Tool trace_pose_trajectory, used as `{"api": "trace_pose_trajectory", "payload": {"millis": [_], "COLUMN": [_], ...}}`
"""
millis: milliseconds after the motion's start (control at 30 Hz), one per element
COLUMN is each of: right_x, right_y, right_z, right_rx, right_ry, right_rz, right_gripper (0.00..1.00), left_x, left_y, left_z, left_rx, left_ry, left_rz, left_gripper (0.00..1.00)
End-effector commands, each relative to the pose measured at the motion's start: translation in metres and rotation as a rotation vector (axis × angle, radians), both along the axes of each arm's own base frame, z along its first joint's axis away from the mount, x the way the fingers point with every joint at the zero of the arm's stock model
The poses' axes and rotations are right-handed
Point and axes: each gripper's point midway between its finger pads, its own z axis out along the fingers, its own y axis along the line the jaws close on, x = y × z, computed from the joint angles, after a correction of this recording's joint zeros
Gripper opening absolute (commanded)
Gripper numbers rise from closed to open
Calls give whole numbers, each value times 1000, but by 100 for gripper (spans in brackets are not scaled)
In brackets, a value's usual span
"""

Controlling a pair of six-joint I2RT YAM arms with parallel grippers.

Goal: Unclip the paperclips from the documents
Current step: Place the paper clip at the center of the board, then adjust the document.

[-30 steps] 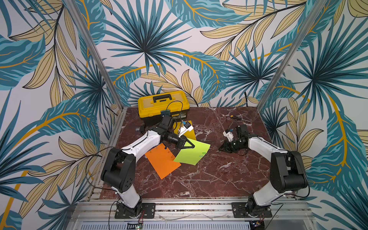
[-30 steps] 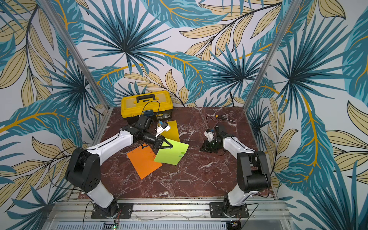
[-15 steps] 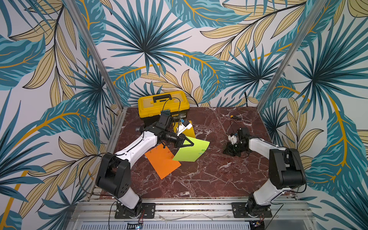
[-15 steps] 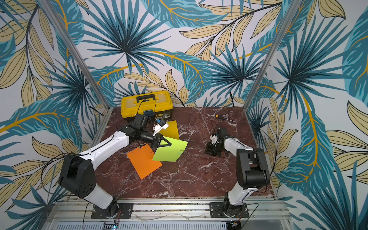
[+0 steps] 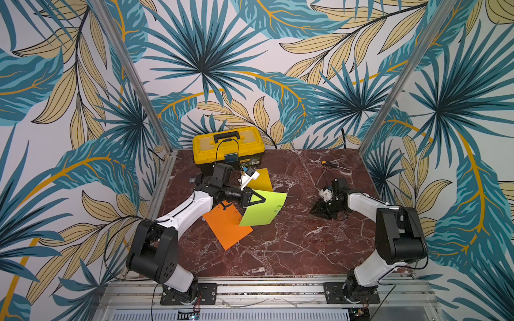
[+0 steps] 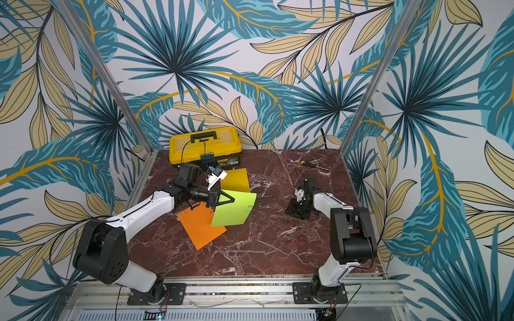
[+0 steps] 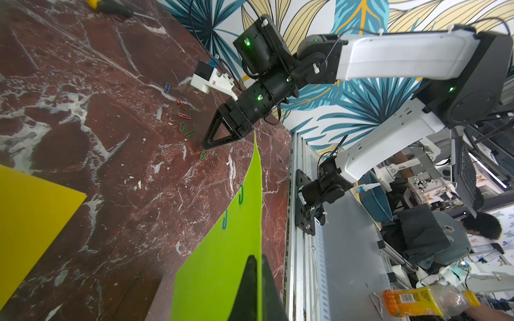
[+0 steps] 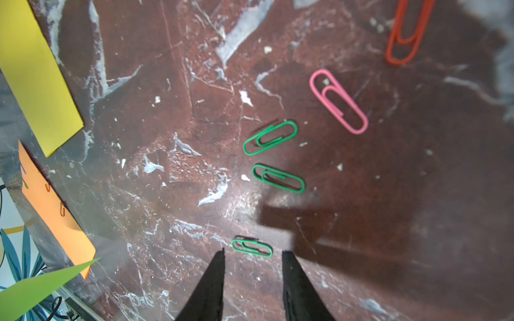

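Note:
My left gripper (image 5: 261,199) is shut on one edge of the lime green document (image 5: 264,212), holding it tilted up off the table; in the left wrist view its fingertips (image 7: 257,257) pinch that sheet (image 7: 217,264). A green paperclip (image 7: 241,194) and a blue one (image 7: 224,219) sit on its far edge. The orange document (image 5: 225,228) and the yellow one (image 5: 260,179) lie flat. My right gripper (image 8: 253,251) is open and low over the table, with a loose green paperclip (image 8: 251,247) lying just past its tips. Two more green paperclips (image 8: 269,137), a pink one (image 8: 338,101) and a red one (image 8: 407,30) lie beyond.
A yellow-and-black toolbox (image 5: 228,147) stands at the back left, close behind my left wrist. A small screwdriver (image 5: 329,164) lies at the back right. The orange sheet (image 8: 55,211) carries red clips on its edge. A blue clip (image 7: 167,87) lies apart from the loose pile.
My right gripper has opened, and a green paperclip now lies on the table at its tips. My left gripper has lifted the lime green sheet higher.

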Motion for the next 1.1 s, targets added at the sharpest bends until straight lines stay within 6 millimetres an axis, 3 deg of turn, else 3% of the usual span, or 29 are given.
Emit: {"api": "trace_pose_trajectory", "payload": {"millis": [0,300,633,800,1067], "right_x": [-5,-2,-7,-6,-8], "right_y": [15,96,146,163,185], "right_z": [22,110,196,218,227], "right_rx": [21,200,432,506,575], "right_ry": [-77,-490,-793,-849,-851], "right_rz": [93,399,597,649,716], "right_gripper": [39,49,59,61,62], "left_x": [4,11,12,12,16], "left_y": [7,21,22,21,20], "left_z": [22,35,43,46,46], "left_rx": [-67,-126,-164,-174,-186], "left_ry": [-35,-18,9,18,31], "left_rz": [9,-2,-49,-65,-85], "left_gripper": [0,0,0,0,0]}}
